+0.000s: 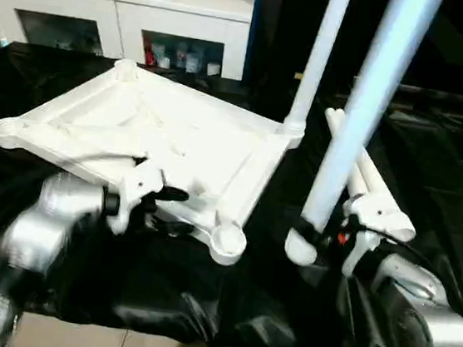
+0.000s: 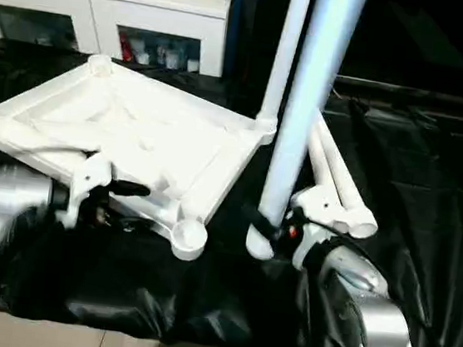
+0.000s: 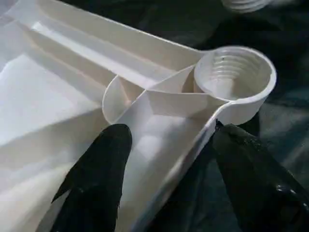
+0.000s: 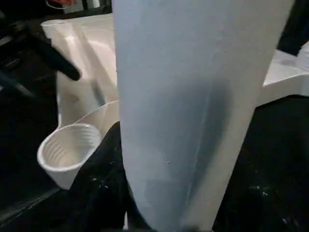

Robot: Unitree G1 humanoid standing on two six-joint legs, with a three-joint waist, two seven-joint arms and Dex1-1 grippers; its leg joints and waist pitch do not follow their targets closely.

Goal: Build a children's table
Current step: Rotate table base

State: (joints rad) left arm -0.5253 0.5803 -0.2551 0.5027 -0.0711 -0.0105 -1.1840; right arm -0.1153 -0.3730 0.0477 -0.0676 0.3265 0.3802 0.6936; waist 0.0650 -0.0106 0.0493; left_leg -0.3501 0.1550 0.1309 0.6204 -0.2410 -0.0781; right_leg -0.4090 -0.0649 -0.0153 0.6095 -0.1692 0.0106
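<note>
A: Left end effector?
B: Two matte black fingers spread apart, straddling the thin rim wall of the upturned white tabletop; smooth ribbed plastic, glossy. Just beyond the fingertips, a round corner socket, threaded inside, empty.
A: Right end effector?
B: Clamped on a long white leg; smooth tapered tube, held upright, flared rounded end just below the grip.
A: Elsewhere?
B: Beyond the held tube, another leg standing upright in the tabletop's far corner socket. Just behind the right end effector, two more legs lying side by side on the worktop, draped in crinkled shiny black sheeting. Tabletop resting tilted on that sheet, underside up, near the left end effector.
</note>
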